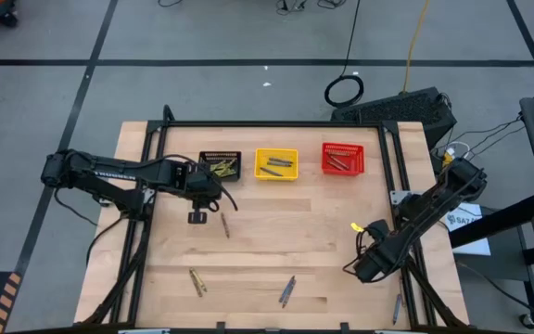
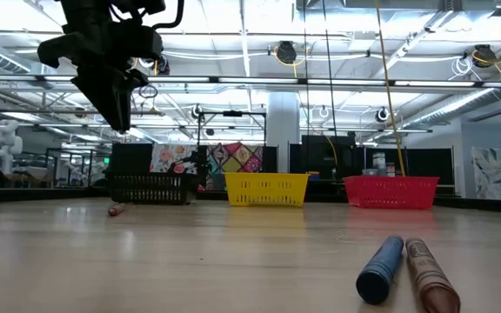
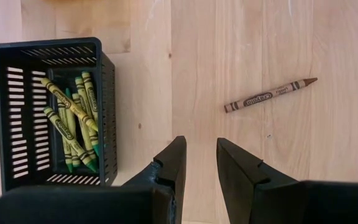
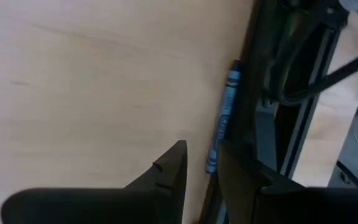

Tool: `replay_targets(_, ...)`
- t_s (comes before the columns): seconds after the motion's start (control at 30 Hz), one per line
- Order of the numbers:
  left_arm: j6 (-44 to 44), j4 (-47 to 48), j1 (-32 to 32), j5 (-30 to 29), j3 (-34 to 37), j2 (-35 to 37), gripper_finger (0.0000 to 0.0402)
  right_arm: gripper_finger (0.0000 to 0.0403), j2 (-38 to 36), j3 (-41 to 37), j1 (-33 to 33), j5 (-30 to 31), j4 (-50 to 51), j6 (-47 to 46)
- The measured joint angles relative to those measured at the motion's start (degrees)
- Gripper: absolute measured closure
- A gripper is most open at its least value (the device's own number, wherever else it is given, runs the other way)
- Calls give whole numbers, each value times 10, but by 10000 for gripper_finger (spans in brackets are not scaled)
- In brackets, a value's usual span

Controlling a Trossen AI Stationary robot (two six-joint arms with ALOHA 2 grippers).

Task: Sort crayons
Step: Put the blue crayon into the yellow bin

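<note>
Left gripper hangs empty, jaws slightly apart, beside the black basket of olive crayons, probably lining up on the brown crayon lying nearby.

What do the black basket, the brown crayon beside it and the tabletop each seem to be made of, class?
Black basket: likely moulded plastic, matte, judging by its even slotted walls.
Brown crayon: apparently wax in a printed paper wrapper, bare tip showing.
Tabletop: pale wood with a smooth finish, as grain lines and plank seams suggest, possibly laminated boards.
</note>
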State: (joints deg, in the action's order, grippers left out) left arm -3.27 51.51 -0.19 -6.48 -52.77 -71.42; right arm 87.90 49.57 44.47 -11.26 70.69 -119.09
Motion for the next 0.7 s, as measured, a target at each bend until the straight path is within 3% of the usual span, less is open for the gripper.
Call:
replay_targets(0.27,0,0,0,0,0,0,317,328,0,-40,7,-9,-57,-20)
replay_targets(0.7,0,0,0,0,0,0,317,328,0,-71,7,-40,-59,-39)
